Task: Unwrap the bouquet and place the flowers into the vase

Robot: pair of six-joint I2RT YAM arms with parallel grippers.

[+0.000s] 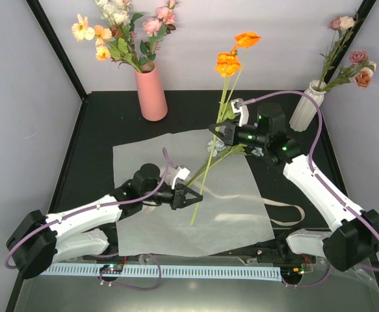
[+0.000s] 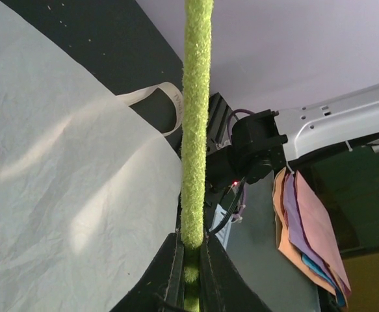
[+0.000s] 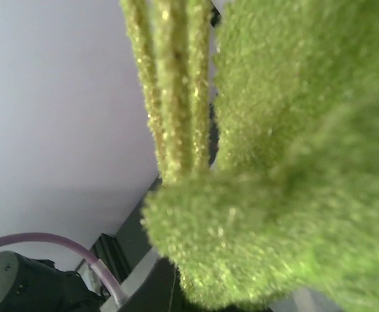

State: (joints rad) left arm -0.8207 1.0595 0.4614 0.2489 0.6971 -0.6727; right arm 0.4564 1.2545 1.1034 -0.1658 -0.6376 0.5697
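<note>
**Green-stemmed orange artificial flowers (image 1: 228,64) gripped twice**

The left end effector (image 1: 192,197) is clamped on the lower stem and the right end effector (image 1: 220,135) is closed higher up. The flowers are mid-frame above the white translucent paper (image 1: 169,221), left of the white ribbed ceramic vase (image 1: 304,107).

Bright, even light. The white paper (image 1: 156,227) is sharp from above, soft shadows banding it; the flowers (image 3: 293,162) over it (right wrist view) are a close green blur.
</note>
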